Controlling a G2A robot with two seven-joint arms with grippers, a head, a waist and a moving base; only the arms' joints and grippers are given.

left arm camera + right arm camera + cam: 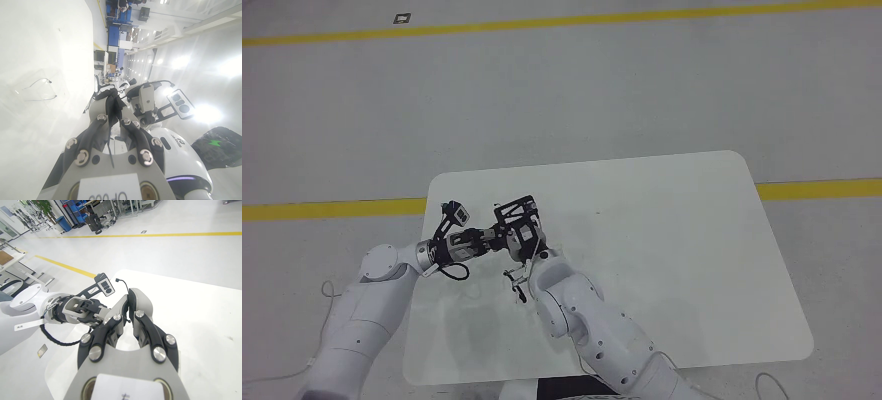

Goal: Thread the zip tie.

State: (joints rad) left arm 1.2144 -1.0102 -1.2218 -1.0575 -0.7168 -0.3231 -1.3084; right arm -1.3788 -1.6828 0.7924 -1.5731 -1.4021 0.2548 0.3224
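1. Left end effector [112, 96] is clamped on the zip tie [109, 136]. The black strap runs btwn its fingers back toward the wrist, thin end hanging free.
2. No closed loop anywhere I can see, so imo the threading isn't done. That free end has to go thru the head first.
3. Right end effector [129, 303] sits right beside the left one, pads pressed together. Tiny dark bit pokes out btwn them, prob the tie's head, but too small to call.
4. Both are held up over the left part of the white surface [672, 260], w/ the tie off it.
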